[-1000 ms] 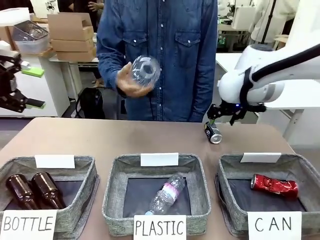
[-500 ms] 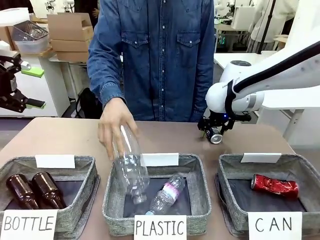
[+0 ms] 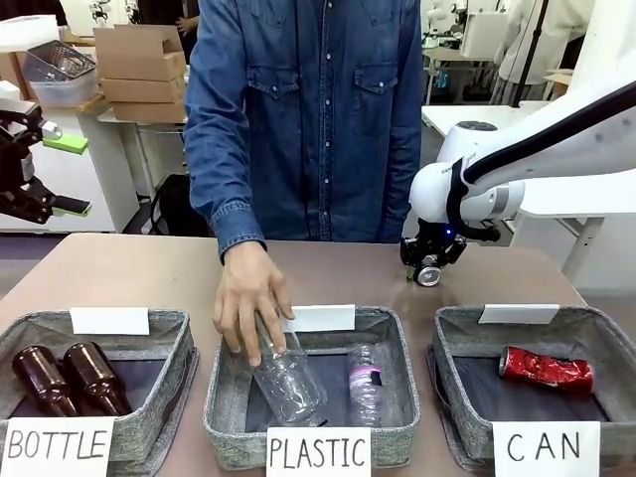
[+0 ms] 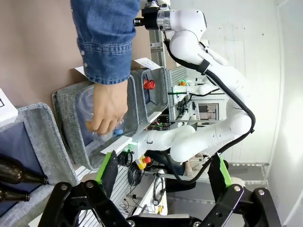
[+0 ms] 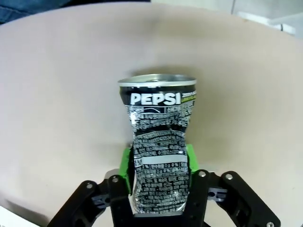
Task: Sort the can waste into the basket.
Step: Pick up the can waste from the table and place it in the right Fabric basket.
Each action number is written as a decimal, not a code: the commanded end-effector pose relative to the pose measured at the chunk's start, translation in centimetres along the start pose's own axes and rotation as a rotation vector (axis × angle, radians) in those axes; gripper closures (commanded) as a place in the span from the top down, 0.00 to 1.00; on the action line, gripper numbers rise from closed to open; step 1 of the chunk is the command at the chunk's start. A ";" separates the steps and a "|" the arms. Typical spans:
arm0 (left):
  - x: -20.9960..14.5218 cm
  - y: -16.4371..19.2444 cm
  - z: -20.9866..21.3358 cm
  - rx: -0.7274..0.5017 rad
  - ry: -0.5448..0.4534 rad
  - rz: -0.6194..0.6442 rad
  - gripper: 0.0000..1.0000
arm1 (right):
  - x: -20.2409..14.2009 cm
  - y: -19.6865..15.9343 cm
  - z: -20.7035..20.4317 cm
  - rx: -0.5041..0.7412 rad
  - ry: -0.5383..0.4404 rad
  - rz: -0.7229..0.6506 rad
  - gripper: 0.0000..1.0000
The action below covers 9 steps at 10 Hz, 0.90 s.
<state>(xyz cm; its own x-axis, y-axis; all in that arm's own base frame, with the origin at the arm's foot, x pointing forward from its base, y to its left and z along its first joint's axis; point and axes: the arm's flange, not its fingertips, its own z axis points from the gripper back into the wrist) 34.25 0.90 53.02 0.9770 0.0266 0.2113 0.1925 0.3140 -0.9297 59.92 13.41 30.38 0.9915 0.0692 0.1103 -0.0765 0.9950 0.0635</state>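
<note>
A dented black can [image 5: 158,142] with a silver top lies on the tan table, and my right gripper [image 5: 158,165] is shut on it, green pads [image 5: 125,165] pressed to both its sides. The front view has this can [image 3: 429,275] at the far right of the table under the right gripper [image 3: 427,263]. A crushed red can [image 3: 545,369] lies inside the grey basket [image 3: 449,388] signed "CAN" at front right. My left gripper [image 4: 163,172] is open and holds nothing; it hangs off the table's left side [image 3: 30,194].
A person's hand [image 3: 248,303] presses a clear plastic bottle [image 3: 288,383] into the middle "PLASTIC" basket [image 3: 224,397], beside another clear bottle [image 3: 365,383]. Two brown bottles [image 3: 70,378] lie in the "BOTTLE" basket [image 3: 179,383] at front left.
My right gripper came down over the black can and closed on it. The person lowered the clear bottle from chest height into the middle basket. The left arm stayed still.
</note>
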 end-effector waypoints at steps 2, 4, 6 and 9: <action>0.0 0.1 0.1 -0.001 0.011 -0.022 1.00 | 0.6 0.1 -0.1 -0.011 0.017 -0.006 0.04; 0.0 0.1 0.1 -0.001 0.011 -0.022 1.00 | 0.6 0.0 0.0 0.004 0.048 -0.005 0.00; 0.0 0.1 0.1 -0.001 0.011 -0.022 1.00 | 0.6 -0.1 0.3 0.006 0.050 -0.005 0.00; 0.0 0.1 0.1 -0.001 0.011 -0.022 1.00 | -3.5 -2.6 8.4 0.085 0.013 0.115 0.00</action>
<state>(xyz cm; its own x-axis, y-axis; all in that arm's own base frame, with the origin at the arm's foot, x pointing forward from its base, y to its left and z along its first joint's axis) 34.24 0.91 53.05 0.9769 0.0268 0.2120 0.1931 0.3142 -0.9295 59.01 12.26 34.38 0.9894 0.1127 0.0914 -0.1198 0.9899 0.0756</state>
